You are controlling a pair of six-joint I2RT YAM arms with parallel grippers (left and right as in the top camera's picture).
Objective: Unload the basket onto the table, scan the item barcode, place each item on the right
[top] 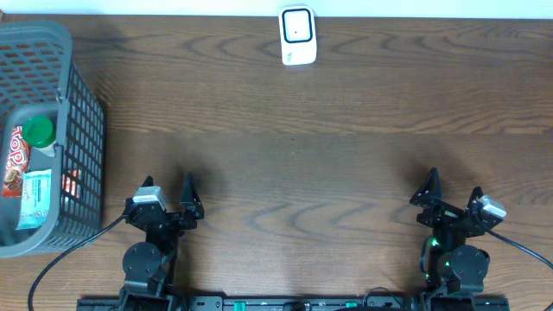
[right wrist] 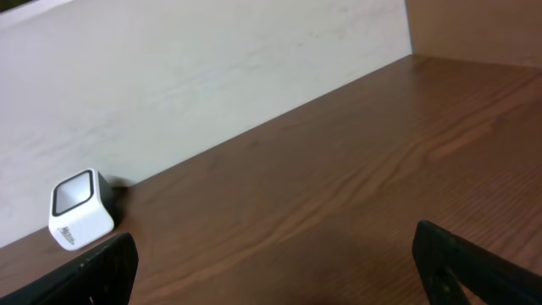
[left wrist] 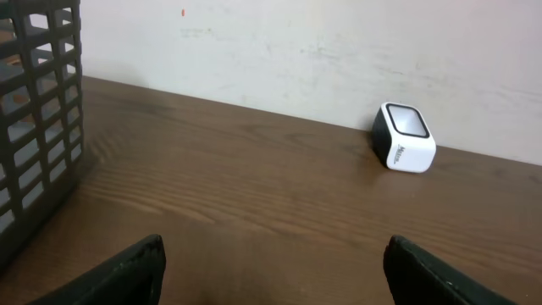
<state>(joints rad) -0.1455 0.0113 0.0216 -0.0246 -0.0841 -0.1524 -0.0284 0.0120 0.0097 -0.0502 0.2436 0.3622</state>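
**Overhead and wrist views, both arms at the near edge of the table (top: 294, 147).** I read my left gripper (top: 168, 180) as released, its jaws spread with nothing between them. My right gripper (top: 454, 181) likewise stands wide and empty. Both point toward the far edge.

Left of the left arm, a grey slatted plastic basket (top: 86, 130) sits at the table's left side and holds the items. A round green cap (top: 39, 130) tops some container, and a red printed packet (top: 17, 160) lies beside a pale blue-green packet (top: 36, 197). I cannot make out a barcode on any of them.

The scanner (top: 297, 35) stands at the far edge near the middle, well apart from both grippers and the basket. It is a small white cube with rounded corners, a dark square window on its upper face and small dark lettering on one side.

The table is dark brown wood-grain board. Behind it runs a plain off-white wall (left wrist: 339, 51), lightly scuffed. In the right wrist view a brown panel (right wrist: 474, 25) meets the wall at the far right.
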